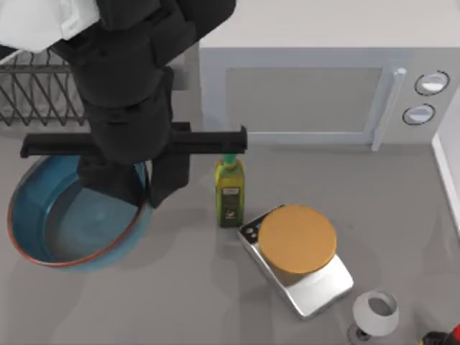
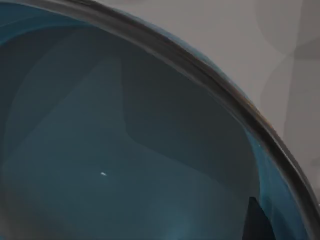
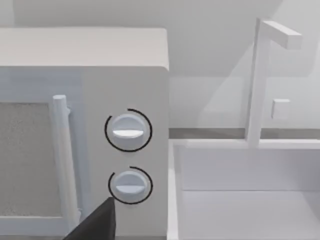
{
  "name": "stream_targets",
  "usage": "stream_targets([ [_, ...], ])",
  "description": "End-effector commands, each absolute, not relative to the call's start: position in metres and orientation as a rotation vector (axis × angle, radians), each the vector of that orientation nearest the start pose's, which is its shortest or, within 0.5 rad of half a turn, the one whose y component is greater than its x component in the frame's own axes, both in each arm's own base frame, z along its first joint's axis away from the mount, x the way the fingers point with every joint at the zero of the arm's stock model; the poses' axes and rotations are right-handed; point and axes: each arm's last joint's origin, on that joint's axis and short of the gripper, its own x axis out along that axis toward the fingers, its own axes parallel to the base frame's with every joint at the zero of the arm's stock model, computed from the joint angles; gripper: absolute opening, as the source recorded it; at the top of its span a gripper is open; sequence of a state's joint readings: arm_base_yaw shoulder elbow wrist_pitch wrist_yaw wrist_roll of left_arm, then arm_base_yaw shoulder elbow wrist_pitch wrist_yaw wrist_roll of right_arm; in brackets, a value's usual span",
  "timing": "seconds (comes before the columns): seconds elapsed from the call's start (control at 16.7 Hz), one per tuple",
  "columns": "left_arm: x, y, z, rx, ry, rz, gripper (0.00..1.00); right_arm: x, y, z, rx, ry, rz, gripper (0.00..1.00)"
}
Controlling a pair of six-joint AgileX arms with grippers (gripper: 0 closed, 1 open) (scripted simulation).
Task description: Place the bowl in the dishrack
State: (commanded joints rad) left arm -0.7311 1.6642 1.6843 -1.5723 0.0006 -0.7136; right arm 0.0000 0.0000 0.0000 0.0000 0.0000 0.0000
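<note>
The bowl point(image 1: 65, 230), blue inside with a thin reddish-brown rim, rests on the table at the left; its blue inside point(image 2: 115, 150) is close up in the left wrist view. My left gripper point(image 1: 147, 188) hangs over the bowl's right rim, open, one finger inside the bowl and one outside, with the rim between them. One dark fingertip point(image 2: 254, 220) shows inside the bowl. The black wire dishrack point(image 1: 36, 93) stands at the back left, just behind the bowl, partly covered by my left arm. My right gripper point(image 3: 95, 227) is parked off to the right, facing the microwave's knobs.
A green oil bottle point(image 1: 229, 190) stands just right of my left gripper. Beyond it lie an orange-topped silver scale point(image 1: 296, 251) and a white wine glass point(image 1: 375, 313). The grey microwave point(image 1: 316, 93) fills the back. A white sink with faucet point(image 3: 260, 85) sits right of it.
</note>
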Motion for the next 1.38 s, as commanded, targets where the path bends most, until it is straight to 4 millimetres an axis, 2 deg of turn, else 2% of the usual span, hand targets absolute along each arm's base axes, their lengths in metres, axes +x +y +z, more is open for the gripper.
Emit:
stream_targets([
  [0.12, 0.231, -0.182, 0.337, -0.053, 1.495, -0.047, 0.00, 0.106, -0.001, 0.160, 0.000, 0.000, 0.000, 1.00],
  [0.24, 0.244, -0.159, 0.348, -0.137, 1.383, -0.076, 0.00, 0.106, -0.001, 0.160, 0.000, 0.000, 0.000, 1.00],
  [0.48, 0.268, -0.097, 0.374, -0.276, 1.041, -0.107, 0.00, 0.106, -0.001, 0.160, 0.000, 0.000, 0.000, 1.00],
  [0.6, 0.272, -0.063, 0.386, -0.296, 0.836, -0.102, 0.00, 0.106, -0.001, 0.160, 0.000, 0.000, 0.000, 1.00],
  [0.78, 0.260, -0.016, 0.400, -0.250, 0.533, -0.077, 0.00, 0.106, -0.001, 0.160, 0.000, 0.000, 0.000, 1.00],
  [0.96, 0.231, 0.013, 0.411, -0.151, 0.268, -0.047, 0.00, 0.106, -0.001, 0.160, 0.000, 0.000, 0.000, 1.00],
  [1.2, 0.193, 0.028, 0.418, -0.032, 0.046, -0.022, 0.00, 0.106, -0.001, 0.160, 0.000, 0.000, 0.000, 1.00],
  [1.38, 0.181, 0.029, 0.418, 0.000, 0.000, -0.020, 0.00, 0.106, -0.001, 0.160, 0.000, 0.000, 0.000, 1.00],
])
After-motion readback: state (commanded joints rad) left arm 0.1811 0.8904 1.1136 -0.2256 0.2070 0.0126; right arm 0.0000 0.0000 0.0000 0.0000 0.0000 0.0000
